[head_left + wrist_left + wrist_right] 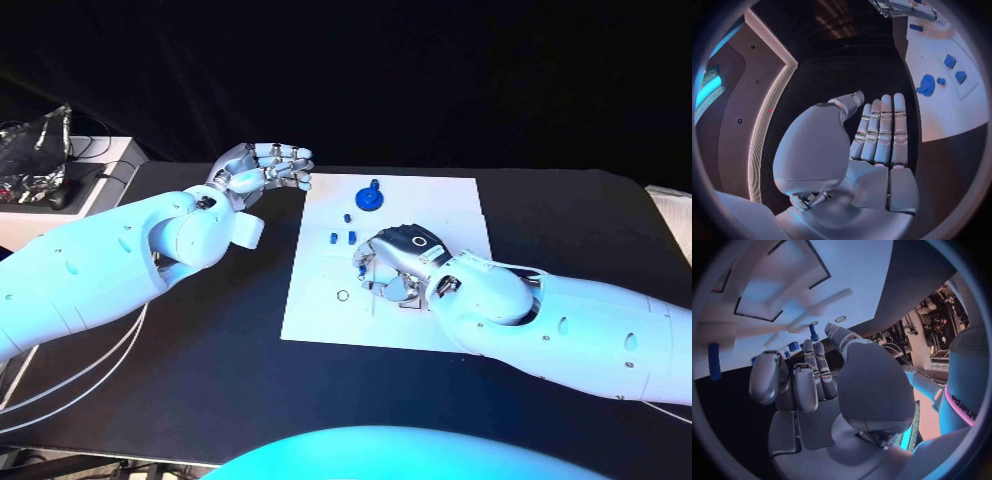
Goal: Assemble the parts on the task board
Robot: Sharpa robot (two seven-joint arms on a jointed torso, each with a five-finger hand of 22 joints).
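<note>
Head view, from my remote station: the right hand (392,262) hangs low over the middle of the white board (325,300), palm down, fingers curled toward the plate. I cannot tell from here whether it has hold of anything. The right wrist view places its fingers (811,375) just short of a thin blue pin (812,331) standing on the board; nothing shows between them, but the fingertips are partly hidden.

A round blue part (371,198) with a short stem sits near the board's far edge, beyond the right hand. Two small blue pieces (342,238) lie side by side just beyond the right hand, on its left-arm side. One tiny piece (348,217) lies between them and the round part.

The left hand waits off the board's far left corner, above the black table (216,340), fingers straight and close together, holding nothing. In the left wrist view its fingers (882,131) point along the board's edge, the round part (926,85) off to one side.
</note>
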